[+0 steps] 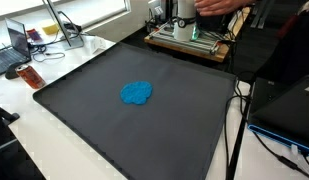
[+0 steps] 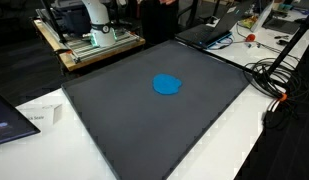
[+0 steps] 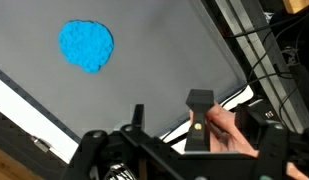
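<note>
A flattened lump of blue dough point(image 1: 137, 93) point(image 2: 168, 85) lies near the middle of a large dark grey mat point(image 1: 104, 130) point(image 2: 124, 125). In the wrist view the blue dough point(image 3: 86, 45) sits at the upper left, far from my gripper point(image 3: 169, 120). The gripper is open, its two black fingers point(image 3: 199, 112) stand apart and nothing is between them. A person's hand point(image 3: 232, 130) rests against the outer side of the right finger. In both exterior views only the arm's white base point(image 1: 184, 15) point(image 2: 94, 20) shows at the far end of the mat; the gripper itself is out of frame there.
Black cables point(image 3: 256, 50) point(image 2: 279, 70) run along one edge of the mat. Laptops point(image 1: 14, 50) point(image 2: 209, 30) and small items sit on the white tables around it. A green-lit platform point(image 1: 194, 38) carries the arm's base. A person point(image 1: 222, 5) stands behind it.
</note>
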`<state>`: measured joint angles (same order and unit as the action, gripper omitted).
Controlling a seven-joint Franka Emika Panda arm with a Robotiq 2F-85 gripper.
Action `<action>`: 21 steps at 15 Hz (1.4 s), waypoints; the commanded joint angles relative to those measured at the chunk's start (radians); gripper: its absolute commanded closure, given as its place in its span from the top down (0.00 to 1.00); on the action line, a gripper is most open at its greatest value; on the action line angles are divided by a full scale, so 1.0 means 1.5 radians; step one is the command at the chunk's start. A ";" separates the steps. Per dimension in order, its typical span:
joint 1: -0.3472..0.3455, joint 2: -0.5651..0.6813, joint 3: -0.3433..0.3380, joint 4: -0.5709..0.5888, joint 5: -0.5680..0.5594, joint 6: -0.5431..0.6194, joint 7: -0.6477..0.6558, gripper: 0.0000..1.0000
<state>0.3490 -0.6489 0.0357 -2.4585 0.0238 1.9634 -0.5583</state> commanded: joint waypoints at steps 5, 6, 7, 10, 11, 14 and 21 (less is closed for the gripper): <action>0.005 -0.016 -0.018 -0.008 0.032 -0.005 -0.057 0.33; 0.004 -0.015 -0.018 -0.008 0.033 -0.007 -0.059 0.25; 0.004 -0.015 -0.018 -0.007 0.033 -0.008 -0.061 0.19; 0.003 -0.015 -0.017 -0.007 0.036 -0.011 -0.064 0.01; 0.003 -0.015 -0.017 -0.007 0.039 -0.013 -0.066 0.00; -0.002 -0.015 -0.014 -0.005 0.033 -0.015 -0.064 0.03; -0.042 0.106 -0.021 0.141 -0.003 -0.139 -0.062 0.03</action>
<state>0.3155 -0.6080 0.0157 -2.3879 0.0447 1.8656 -0.6343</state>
